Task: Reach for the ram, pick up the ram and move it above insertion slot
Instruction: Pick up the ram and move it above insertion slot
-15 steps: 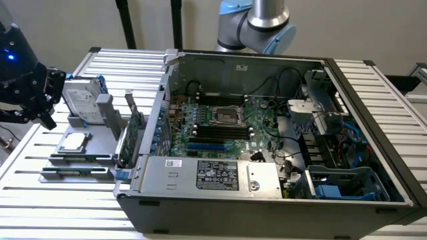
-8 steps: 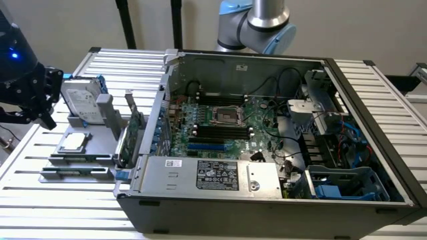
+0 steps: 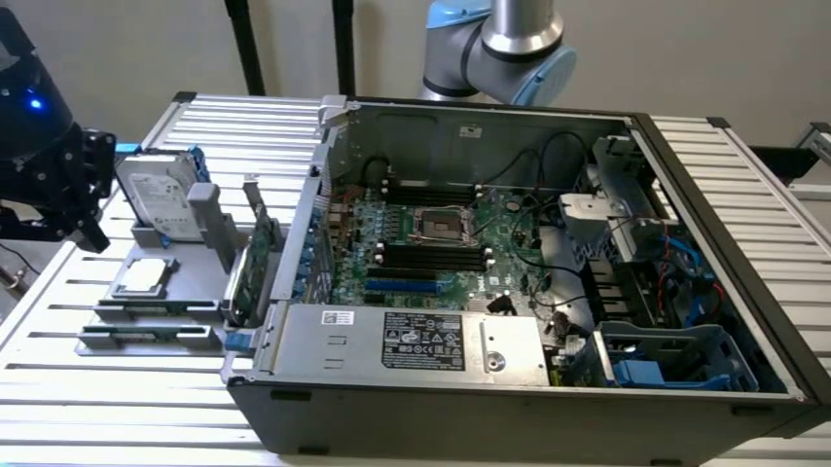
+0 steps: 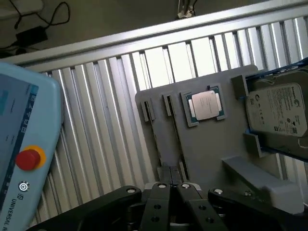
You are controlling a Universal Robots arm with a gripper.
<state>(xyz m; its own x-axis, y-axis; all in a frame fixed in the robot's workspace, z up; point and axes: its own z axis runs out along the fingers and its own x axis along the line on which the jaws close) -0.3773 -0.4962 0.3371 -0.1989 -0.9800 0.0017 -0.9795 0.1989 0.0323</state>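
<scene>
The ram (image 4: 176,139) stands on edge in a long slot of the gray holder (image 4: 216,149), just beside the processor (image 4: 204,106), with the hard drive (image 4: 276,108) further along. The holder lies on the ribbed desk (image 4: 96,144). The gripper (image 4: 173,186) hovers near the slot's end, jaws pressed together, holding nothing.

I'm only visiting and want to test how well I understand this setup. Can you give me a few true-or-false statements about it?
1. The case is open. True.
2. The gripper is inside the case. False: it is outside the case, by the grey holder.
3. A hard drive sits in the holder. True.
4. The gripper holds the processor chip. False: the chip lies on the holder.
5. The table is wooden. False: it is ribbed metal.
</scene>
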